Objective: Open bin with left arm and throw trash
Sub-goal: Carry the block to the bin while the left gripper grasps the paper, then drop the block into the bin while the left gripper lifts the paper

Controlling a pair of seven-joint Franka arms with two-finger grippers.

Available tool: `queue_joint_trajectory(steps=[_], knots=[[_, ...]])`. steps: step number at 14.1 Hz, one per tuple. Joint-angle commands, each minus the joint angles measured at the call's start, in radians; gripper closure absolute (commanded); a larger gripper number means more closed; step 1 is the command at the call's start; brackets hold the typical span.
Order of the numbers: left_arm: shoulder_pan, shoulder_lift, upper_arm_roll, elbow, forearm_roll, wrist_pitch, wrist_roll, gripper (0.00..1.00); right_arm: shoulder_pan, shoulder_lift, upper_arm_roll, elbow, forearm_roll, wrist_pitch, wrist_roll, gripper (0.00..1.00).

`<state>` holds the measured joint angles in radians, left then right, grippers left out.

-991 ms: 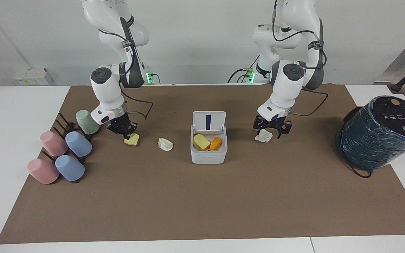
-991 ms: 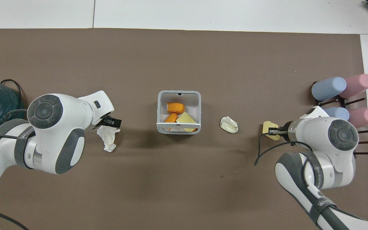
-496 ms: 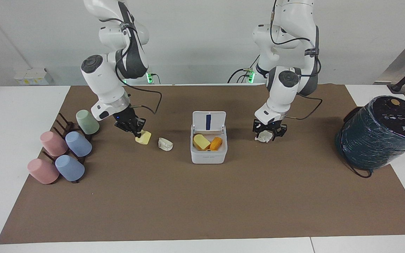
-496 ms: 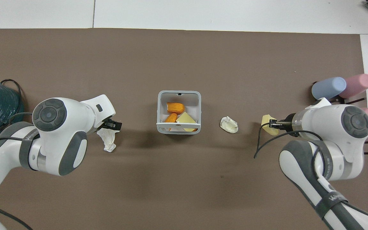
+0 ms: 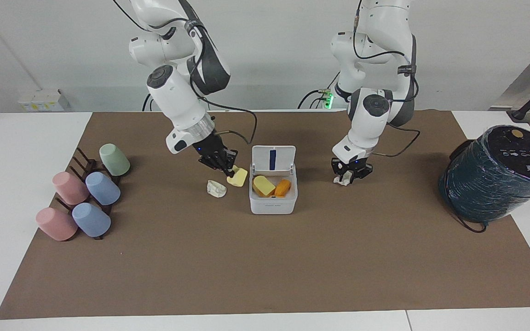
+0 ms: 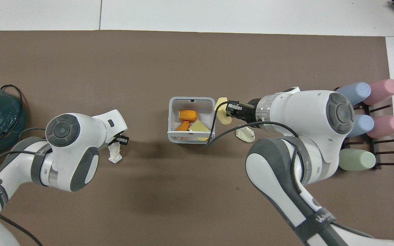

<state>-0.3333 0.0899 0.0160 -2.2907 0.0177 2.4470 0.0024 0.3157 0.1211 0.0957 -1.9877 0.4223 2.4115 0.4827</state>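
The right gripper (image 5: 226, 169) is clamped on the yellow sponge (image 5: 238, 177), carrying it above the mat just beside the bin (image 5: 273, 202), between the bin and the paper wad (image 5: 216, 188) lying there. The left gripper (image 5: 350, 175) is closing on the other paper wad (image 5: 342, 180) at the mat (toward the left arm's end). The bin stands mid-table with its lid (image 5: 273, 158) up; inside are a yellow block (image 5: 263, 185) and two orange pieces (image 5: 283, 187)
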Motion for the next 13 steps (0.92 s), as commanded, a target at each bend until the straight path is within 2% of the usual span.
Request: queue_joint_trajectory(steps=[1,4,5,6,7,11,13], knots=[[-0.007,-0.007,0.001,-0.009,0.013,0.021,0.001,1.00,0.058,0.083,-0.004,0.095,0.009,0.015,0.104,1.00],[-0.007,0.004,0.001,0.046,0.013,-0.011,0.002,1.00,0.095,0.137,-0.004,0.156,-0.028,0.018,0.189,0.97],[-0.007,0.010,0.001,0.083,0.013,-0.046,0.002,1.00,0.103,0.138,-0.004,0.150,-0.039,0.017,0.195,0.42],[-0.007,0.017,0.001,0.136,0.013,-0.107,0.002,1.00,0.105,0.138,-0.004,0.148,-0.043,0.009,0.195,0.16],[-0.007,0.019,0.001,0.195,0.013,-0.173,0.001,1.00,0.105,0.138,-0.004,0.148,-0.043,0.006,0.197,0.00],[-0.009,0.021,-0.004,0.394,0.011,-0.373,-0.018,1.00,0.088,0.134,-0.005,0.141,-0.104,-0.005,0.186,0.00],[-0.021,0.042,-0.027,0.488,0.002,-0.433,-0.092,1.00,0.019,0.134,-0.011,0.141,-0.166,0.001,0.171,0.00]])
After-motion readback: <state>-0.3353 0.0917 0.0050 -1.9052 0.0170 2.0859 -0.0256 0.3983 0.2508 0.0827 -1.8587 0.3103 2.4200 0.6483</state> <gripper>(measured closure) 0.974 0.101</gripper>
